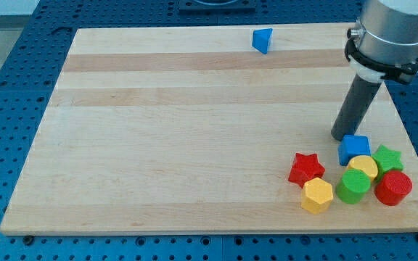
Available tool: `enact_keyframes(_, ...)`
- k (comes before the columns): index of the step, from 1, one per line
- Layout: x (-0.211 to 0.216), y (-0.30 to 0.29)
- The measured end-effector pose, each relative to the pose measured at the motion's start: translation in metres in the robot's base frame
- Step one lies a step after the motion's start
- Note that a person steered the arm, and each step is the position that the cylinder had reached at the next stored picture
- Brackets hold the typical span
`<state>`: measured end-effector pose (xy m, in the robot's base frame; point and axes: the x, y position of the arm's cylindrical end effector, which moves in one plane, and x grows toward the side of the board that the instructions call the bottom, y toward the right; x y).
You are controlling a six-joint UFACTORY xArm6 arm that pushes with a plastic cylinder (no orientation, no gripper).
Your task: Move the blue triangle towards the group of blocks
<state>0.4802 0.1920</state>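
Observation:
The blue triangle point(262, 40) sits alone near the view's top edge of the wooden board point(158, 130), a little right of centre. A group of blocks lies at the view's bottom right: a blue cube point(354, 148), a red star point(306, 168), a yellow hexagon point(317, 194), a yellow block point(363, 167), a green cylinder point(353, 186), a green star point(388, 157) and a red cylinder point(393, 187). My tip point(340, 137) rests on the board just left of the blue cube's top, touching or nearly touching it. It is far below and right of the blue triangle.
The board lies on a blue perforated table point(6, 109). The arm's grey body point(390, 32) comes in from the view's top right above the board's right edge.

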Motion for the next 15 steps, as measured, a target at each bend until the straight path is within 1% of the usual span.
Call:
enact_keyframes(1,-0.002,0.000)
enact_keyframes(2,-0.061,0.005)
enact_keyframes(4,-0.245,0.015)
enact_keyframes(5,-0.287,-0.004)
enact_keyframes(6,-0.284,-0.038)
enact_keyframes(8,-0.222,-0.093)
enact_keyframes(9,-0.215,-0.096)
enact_keyframes(10,-0.251,-0.102)
enact_keyframes(11,-0.267,-0.133)
enact_keyframes(12,-0.235,-0.160)
enact_keyframes(13,-0.193,-0.146)
enact_keyframes(14,-0.164,-0.118)
enact_keyframes(15,-0.167,-0.114)
